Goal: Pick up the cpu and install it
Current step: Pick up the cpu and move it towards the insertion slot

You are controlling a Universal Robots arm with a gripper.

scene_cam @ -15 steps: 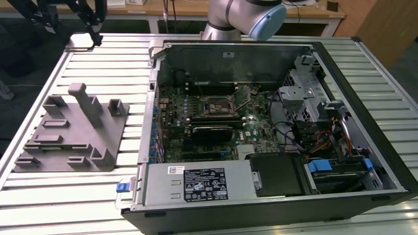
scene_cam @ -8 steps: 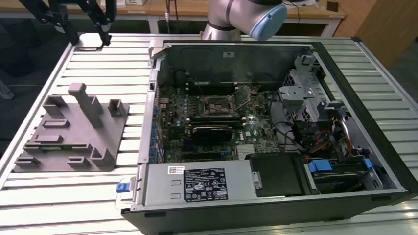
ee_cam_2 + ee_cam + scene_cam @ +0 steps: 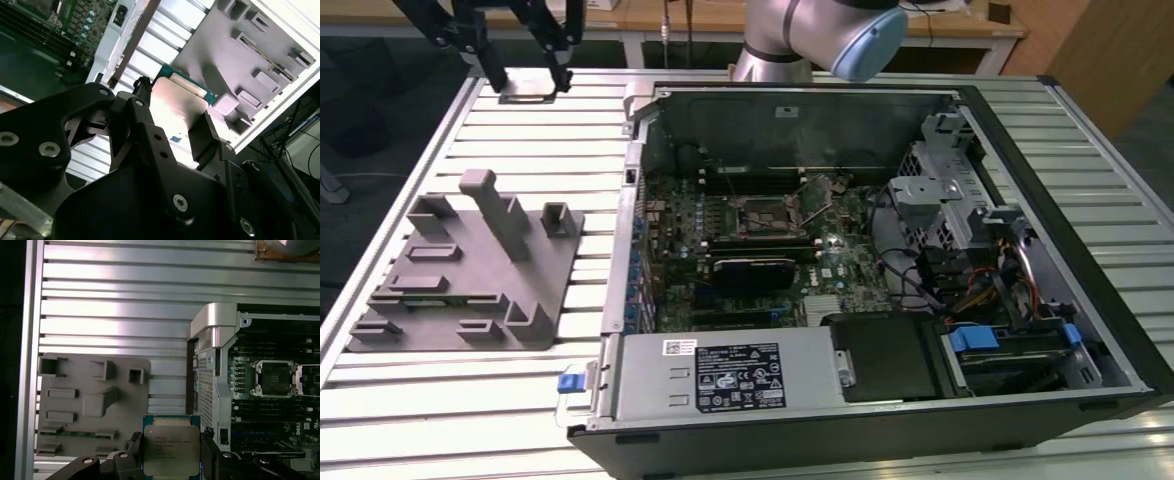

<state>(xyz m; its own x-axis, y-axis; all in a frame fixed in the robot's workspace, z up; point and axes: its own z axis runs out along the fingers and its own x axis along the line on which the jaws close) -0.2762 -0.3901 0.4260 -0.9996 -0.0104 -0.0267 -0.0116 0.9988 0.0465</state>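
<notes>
We are looking at a task that is sitting at roughly its halfway mark. The gripper (image 3: pixel 171 446) is clenching the cpu (image 3: pixel 171 456) by two opposite edges, with one black finger pressing on each side. Both wrist views are showing the chip lifted clear and hanging above the slatted table (image 3: pixel 115 325), its silver top facing the first wrist camera. The grey fixture block (image 3: pixel 467 270) is lying at the exterior view's left, just beside the open computer case (image 3: pixel 635 250), and we are judging the pick-up as done. The install is what is remaining: the socket (image 3: pixel 761 215), sitting on the motherboard near the middle of the exterior view, is looking empty to us, and in the first wrist view it is standing well apart from the held chip, with the case wall running between them
</notes>
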